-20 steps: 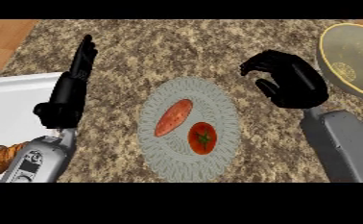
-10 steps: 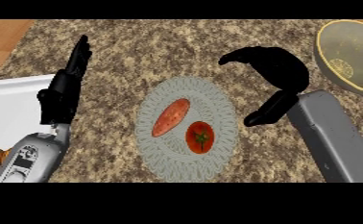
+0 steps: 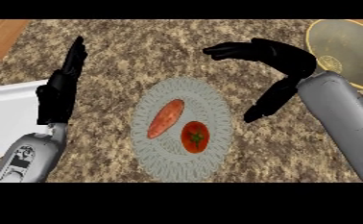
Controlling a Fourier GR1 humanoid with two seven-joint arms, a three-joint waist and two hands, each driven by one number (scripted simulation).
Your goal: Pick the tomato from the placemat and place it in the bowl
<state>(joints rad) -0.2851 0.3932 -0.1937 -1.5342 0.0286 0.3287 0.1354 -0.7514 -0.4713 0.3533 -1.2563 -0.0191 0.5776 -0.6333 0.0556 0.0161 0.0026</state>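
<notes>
A red tomato (image 3: 195,137) with a green stem lies on the round grey placemat (image 3: 212,107), toward its lower right. Beside it on the mat lies a long reddish vegetable (image 3: 165,118). My right hand (image 3: 280,64) hovers to the upper right of the mat, open, its fingers stretched left and the thumb pointing down; it touches nothing. At the left my left hand (image 3: 59,91) rests open with fingers up. The bowl (image 3: 339,45), tan-rimmed with a grey inside, sits at the upper right edge, partly cut off.
A white sink or tray edge (image 3: 16,107) shows at the far left behind my left forearm. A strip of wood (image 3: 10,31) lies at the upper left corner. The counter is speckled granite (image 3: 156,50).
My right hand has swung left from near the bowl toward the placemat and spread its fingers wider. The left hand has barely moved. The tomato lies where it was.
</notes>
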